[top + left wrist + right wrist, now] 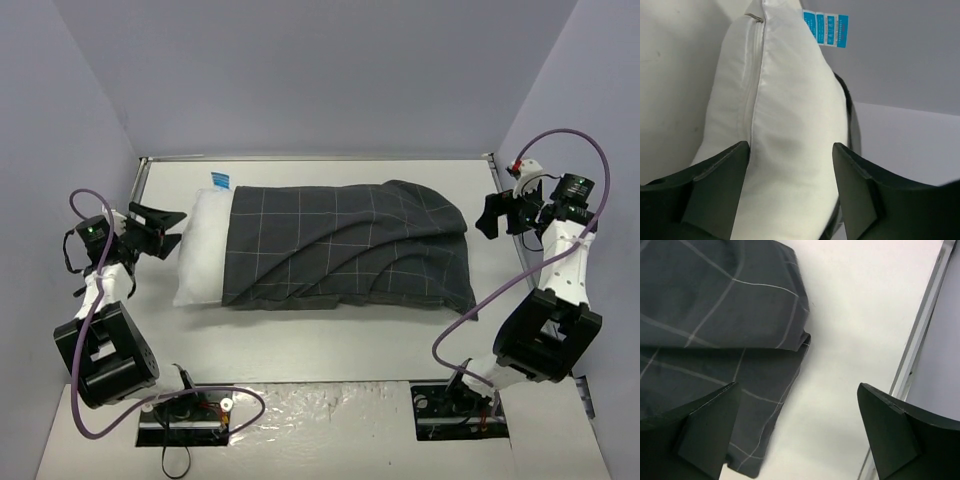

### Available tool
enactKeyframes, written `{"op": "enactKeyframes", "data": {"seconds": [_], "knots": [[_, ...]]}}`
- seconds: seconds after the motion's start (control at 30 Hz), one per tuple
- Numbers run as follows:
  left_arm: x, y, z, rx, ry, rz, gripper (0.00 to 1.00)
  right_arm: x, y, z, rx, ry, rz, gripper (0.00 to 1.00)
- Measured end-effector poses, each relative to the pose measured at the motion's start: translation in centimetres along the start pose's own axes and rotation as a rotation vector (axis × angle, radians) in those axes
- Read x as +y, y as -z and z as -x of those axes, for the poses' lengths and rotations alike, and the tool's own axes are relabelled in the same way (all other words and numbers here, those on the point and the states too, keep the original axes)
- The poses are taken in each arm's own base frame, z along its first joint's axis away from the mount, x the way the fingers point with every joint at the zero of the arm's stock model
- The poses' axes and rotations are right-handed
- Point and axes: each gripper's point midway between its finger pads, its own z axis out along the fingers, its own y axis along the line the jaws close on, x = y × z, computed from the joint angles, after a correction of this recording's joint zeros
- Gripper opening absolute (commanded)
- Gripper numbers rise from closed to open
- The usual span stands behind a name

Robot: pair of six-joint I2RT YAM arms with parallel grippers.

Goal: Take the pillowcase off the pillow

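Observation:
The dark checked pillowcase covers most of the white pillow; the pillow's left end sticks out, its blue tag at the far corner. My left gripper is open just left of that bare end. In the left wrist view the white pillow fills the space between its fingers, and the tag shows at the top. My right gripper is open and empty, right of the pillowcase's closed end. The right wrist view shows the pillowcase's corner by its left finger.
The white table has a metal rim along the back and grey walls on three sides. The right wrist view shows the metal rim at the table's right edge. Cables and arm bases sit at the near edge.

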Motion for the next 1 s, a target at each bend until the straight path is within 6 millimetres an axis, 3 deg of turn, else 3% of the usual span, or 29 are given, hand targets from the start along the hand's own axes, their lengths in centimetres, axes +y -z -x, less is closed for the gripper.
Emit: {"op": "enactKeyframes", "data": {"seconds": [0.1,0.2,0.23,0.37,0.47,0.53,0.67,0.87,0.97,1.0], "knots": [[-0.7,0.4,0.7,-0.008,-0.062,0.047,0.69,1.7,2.0,1.4,-0.048,0.118,0.016,1.00],[-1.9,1.3,1.0,-0.029,-0.160,0.091,0.71,4.9,4.4,1.8,-0.070,0.268,0.075,1.00],[-2.2,1.8,0.8,-0.039,-0.195,0.110,0.74,6.0,4.9,1.2,-0.049,0.326,0.110,0.92],[-2.5,3.6,-1.6,-0.056,-0.316,0.203,0.79,11.3,5.1,-4.1,0.090,0.504,0.345,0.92],[-1.7,5.3,-3.6,-0.053,-0.365,0.284,0.83,13.9,5.5,-10.0,0.210,0.587,0.468,0.93],[-1.0,6.5,-4.1,-0.070,-0.368,0.342,0.83,15.4,6.4,-12.9,0.266,0.653,0.529,0.93],[0.6,8.4,-5.1,-0.089,-0.336,0.424,0.83,16.4,6.9,-14.6,0.277,0.755,0.563,0.92],[3.0,9.3,-7.0,-0.052,-0.247,0.496,0.83,15.3,3.7,-14.6,0.262,0.799,0.483,0.87],[3.4,9.4,-7.4,-0.043,-0.224,0.510,0.83,15.3,1.6,-14.0,0.244,0.809,0.449,0.77],[3.4,9.4,-7.4,-0.043,-0.223,0.510,0.83,15.4,0.9,-14.0,0.242,0.800,0.441,0.67]]}}
